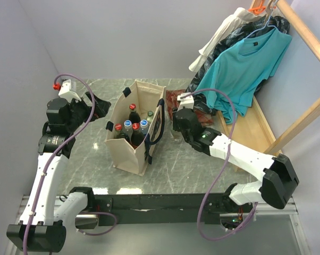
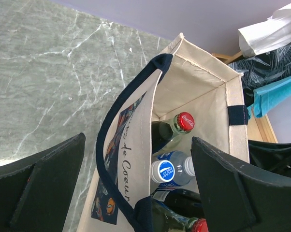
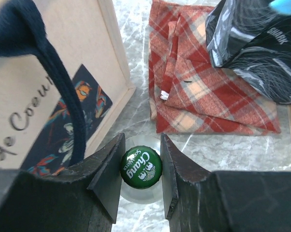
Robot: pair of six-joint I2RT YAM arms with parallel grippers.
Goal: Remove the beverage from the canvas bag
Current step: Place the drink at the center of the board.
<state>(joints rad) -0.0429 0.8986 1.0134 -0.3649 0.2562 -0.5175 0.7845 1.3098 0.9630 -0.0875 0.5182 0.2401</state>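
Note:
The beige canvas bag with navy handles stands upright mid-table, holding several bottles. In the left wrist view a red-capped bottle and a blue-capped bottle show inside it. My left gripper hangs open to the left of the bag, holding nothing. My right gripper is shut on the neck of a clear beverage bottle with a green cap. That bottle is outside the bag, just right of the printed side and over the marble. I cannot tell whether its base touches the table.
A folded red plaid cloth lies just beyond the held bottle, with a dark patterned garment behind it. A teal shirt and other clothes hang from a wooden rack at the right. A navy handle droops beside my right gripper.

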